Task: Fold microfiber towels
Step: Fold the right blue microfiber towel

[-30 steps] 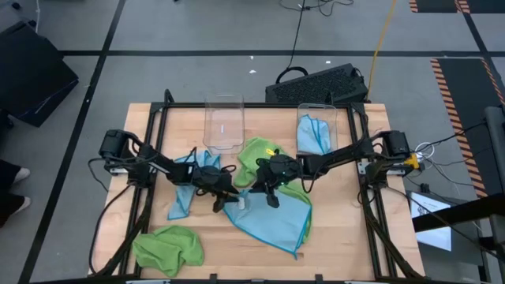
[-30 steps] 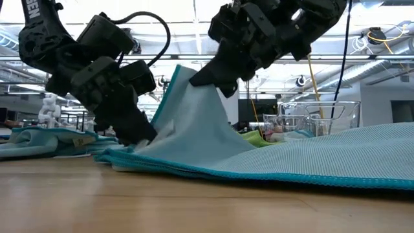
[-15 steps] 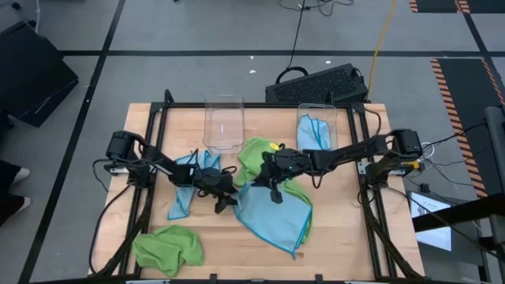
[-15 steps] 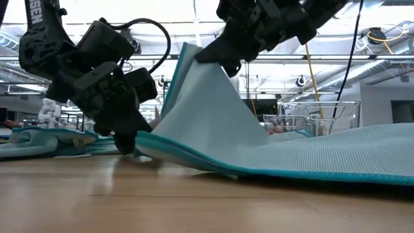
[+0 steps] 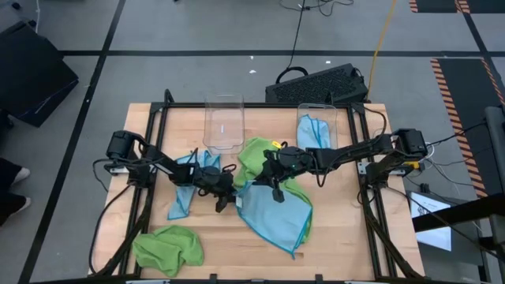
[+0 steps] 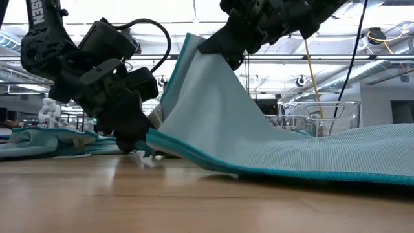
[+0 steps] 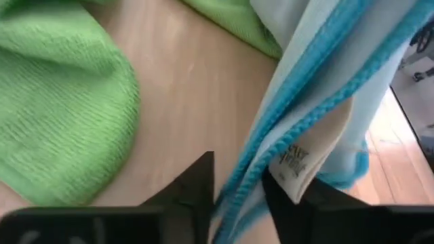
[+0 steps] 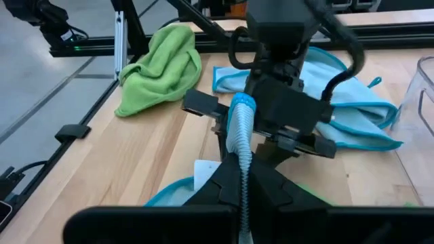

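— Midway across the table (image 5: 347, 237), we see two tools working one light blue microfiber towel (image 5: 276, 217). Why is it tented like that?

— We judge it a fold in progress. The right tool (image 6: 223, 55) is clamped on an upper edge of the towel and holds it lifted, so the cloth slopes down to the wood. The left tool (image 6: 132, 139) sits low at the towel's left corner, apparently to pin or take that corner while the other arm carries the edge over.

— Is the left tool actually gripping?

— Its wrist view shows the teal hem and a sewn label (image 7: 298, 159) running between the two dark fingers (image 7: 196, 183), but we cannot tell whether they have closed on it.

— What does each camera add?

— From overhead we get the layout: a lime green towel (image 5: 260, 154) under the blue one, another green one (image 5: 167, 244) crumpled at the near left, a blue towel (image 5: 183, 189) under the left arm, and one more blue towel (image 5: 314, 134) in the right clear bin (image 5: 317, 110), beside an empty bin (image 5: 224, 122). Only the table-level view shows the lift; only the right wrist view shows the hem (image 8: 241, 146) pinched edge-on.
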